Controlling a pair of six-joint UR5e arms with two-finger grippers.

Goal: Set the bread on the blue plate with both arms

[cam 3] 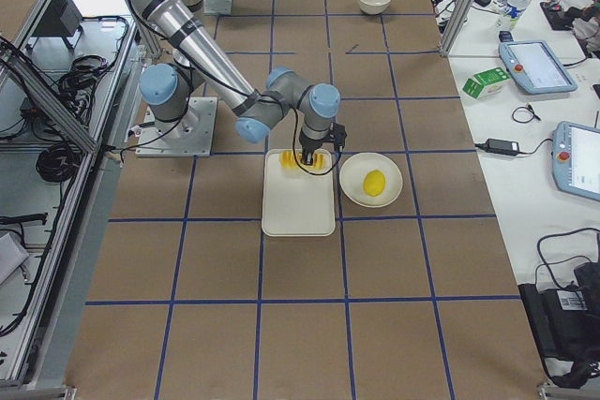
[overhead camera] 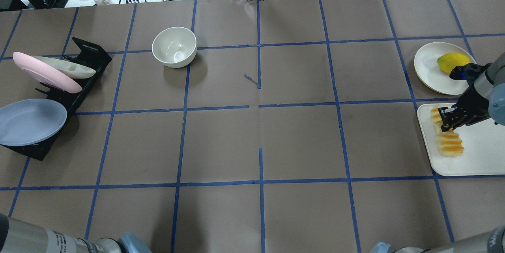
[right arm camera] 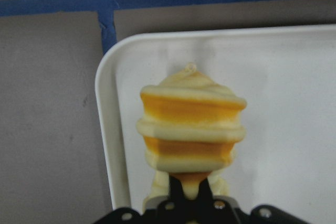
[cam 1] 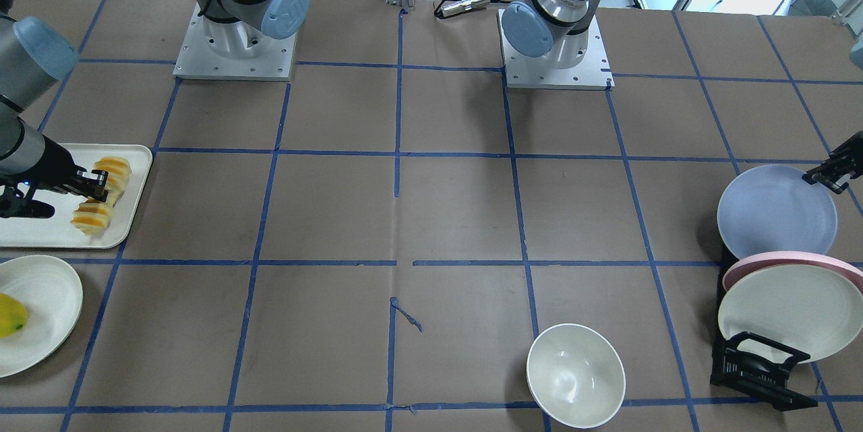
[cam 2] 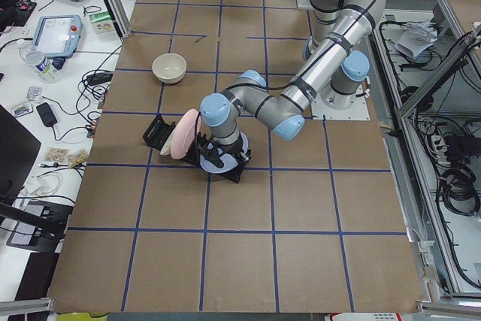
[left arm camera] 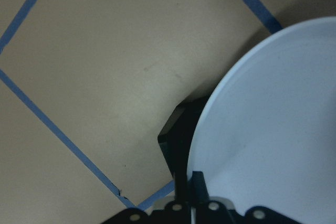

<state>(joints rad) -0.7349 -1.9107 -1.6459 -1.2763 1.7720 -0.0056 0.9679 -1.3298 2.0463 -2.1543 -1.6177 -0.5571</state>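
Note:
The bread (cam 1: pixel 93 216), a ridged loaf of orange and pale yellow, lies along the edge of a white tray (cam 1: pixel 40 236) nearest the table's middle. My right gripper (cam 1: pixel 100 184) is shut across its middle, which also shows in the right wrist view (right arm camera: pixel 191 124) and from overhead (overhead camera: pixel 449 142). I cannot tell whether the loaf is off the tray. The blue plate (cam 1: pixel 775 213) leans at the end of a black dish rack (cam 1: pixel 755 364). My left gripper (cam 1: pixel 819 176) is shut on its rim, as the left wrist view shows (left arm camera: pixel 273 129).
The rack also holds a pink plate (cam 1: pixel 789 260) and a cream plate (cam 1: pixel 789 311). A cream bowl (cam 1: pixel 575 375) stands on the table's operator side. A cream plate (cam 1: pixel 47 324) with a yellow-green fruit (cam 1: pixel 10 314) lies beside the tray.

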